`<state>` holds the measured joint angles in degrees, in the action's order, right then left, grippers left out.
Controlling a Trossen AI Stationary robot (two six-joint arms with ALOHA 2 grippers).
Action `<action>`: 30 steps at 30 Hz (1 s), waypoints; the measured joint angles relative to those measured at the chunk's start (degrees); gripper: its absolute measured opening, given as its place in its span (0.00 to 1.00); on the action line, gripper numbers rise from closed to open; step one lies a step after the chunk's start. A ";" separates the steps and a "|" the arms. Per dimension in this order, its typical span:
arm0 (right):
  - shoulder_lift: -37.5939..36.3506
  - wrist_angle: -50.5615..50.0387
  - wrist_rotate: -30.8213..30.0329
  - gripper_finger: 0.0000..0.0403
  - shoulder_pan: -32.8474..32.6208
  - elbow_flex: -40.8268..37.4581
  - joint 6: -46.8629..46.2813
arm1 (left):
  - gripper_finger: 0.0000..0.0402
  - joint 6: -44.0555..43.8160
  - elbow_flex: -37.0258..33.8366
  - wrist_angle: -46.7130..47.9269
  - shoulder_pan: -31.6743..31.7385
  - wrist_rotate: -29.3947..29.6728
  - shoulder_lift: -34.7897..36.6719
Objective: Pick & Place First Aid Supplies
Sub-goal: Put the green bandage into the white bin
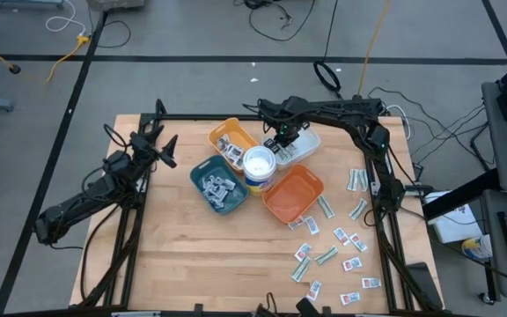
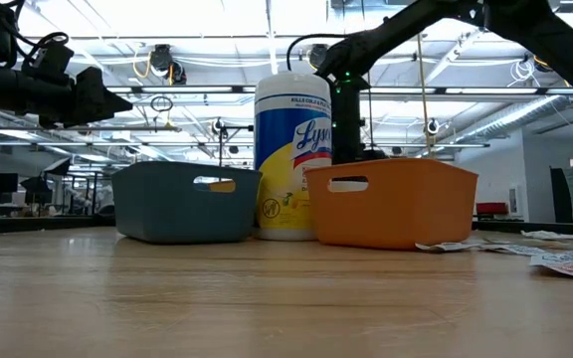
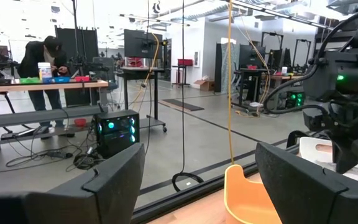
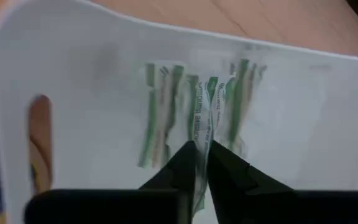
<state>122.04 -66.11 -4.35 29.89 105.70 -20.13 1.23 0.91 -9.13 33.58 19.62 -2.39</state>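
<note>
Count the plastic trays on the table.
4: yellow plastic tray farthest back, white one under the right claw, blue-grey one left, orange one right.

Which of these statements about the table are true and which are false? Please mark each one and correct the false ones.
1. The right gripper is over the white tray, with a green-white strip between its fingertips. True.
2. The white tray holds no packets. False: several green-white strips lie in it.
3. The left gripper is open and holds nothing. True.
4. The white round tub lies on its side. False: it stands upright among the trays.
5. The loose packets on the table lie on the left arm's side. False: they lie on the right arm's side.
</note>
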 joint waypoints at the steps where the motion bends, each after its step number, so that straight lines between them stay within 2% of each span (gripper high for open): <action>1: 0.00 0.03 0.06 0.12 0.00 0.01 -0.03 | 0.77 0.00 0.00 0.00 0.00 0.00 0.00; 9: 0.00 0.01 -0.13 0.46 0.00 0.01 -0.13 | 0.77 0.00 0.00 0.02 0.00 0.00 0.00; 13: -1.24 -0.08 -0.06 0.57 0.14 -0.02 0.25 | 0.77 0.00 0.00 0.02 0.00 0.00 0.00; 19: -6.82 -5.01 0.13 0.60 1.13 0.03 -1.56 | 0.77 0.00 0.00 0.00 0.00 0.00 0.00; 24: -9.17 -10.76 0.06 0.58 1.20 0.03 -3.24 | 0.77 0.00 0.00 0.01 0.00 0.00 0.00; 30: -11.94 -12.64 0.19 0.56 0.91 -1.40 -5.77 | 0.77 0.00 0.00 0.02 0.00 0.00 0.00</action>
<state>110.10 -78.75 -4.16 30.80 104.31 -25.91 1.23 0.91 -9.11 33.58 19.62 -2.39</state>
